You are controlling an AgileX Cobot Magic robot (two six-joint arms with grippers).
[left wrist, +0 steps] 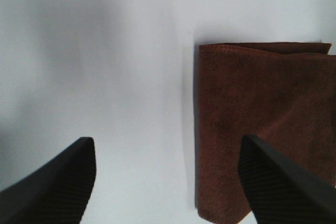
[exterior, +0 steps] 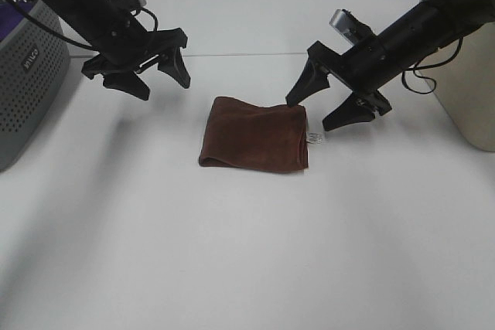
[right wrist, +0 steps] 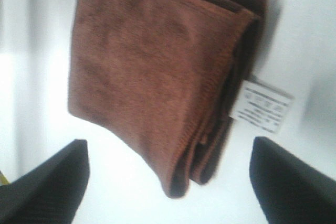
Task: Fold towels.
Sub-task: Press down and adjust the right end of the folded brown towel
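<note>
The reddish-brown towel lies folded into a small square on the white table, its white tag sticking out at the right edge. Above and left of it hovers my left gripper, open with nothing between its fingers. At the towel's upper right corner my right gripper also stands open and empty. The left wrist view shows the towel past one fingertip. The right wrist view shows the towel's layered folds and the tag, between the gripper fingers.
A grey perforated basket holding purple fabric stands at the far left. A beige bin stands at the right edge. White table surface stretches in front of the towel.
</note>
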